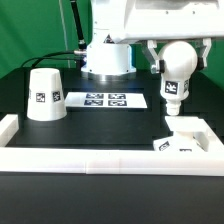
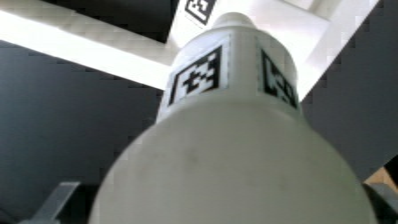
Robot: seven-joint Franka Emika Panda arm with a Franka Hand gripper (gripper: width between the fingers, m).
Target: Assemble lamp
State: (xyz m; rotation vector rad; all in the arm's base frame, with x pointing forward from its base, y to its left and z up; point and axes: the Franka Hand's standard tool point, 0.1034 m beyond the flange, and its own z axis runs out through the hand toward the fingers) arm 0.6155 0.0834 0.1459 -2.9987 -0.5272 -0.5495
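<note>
Gripping the bulb [image 1: 177, 88] by its round head, the hand [image 1: 177, 58] should centre the stem over the base [image 1: 195, 132] before lowering.

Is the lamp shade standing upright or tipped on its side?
Upright. The shade sits wide end down on the table, narrow end up, two tags facing the exterior view.

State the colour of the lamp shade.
White shade, with black-and-white square tags; clearest in the exterior view.
</note>
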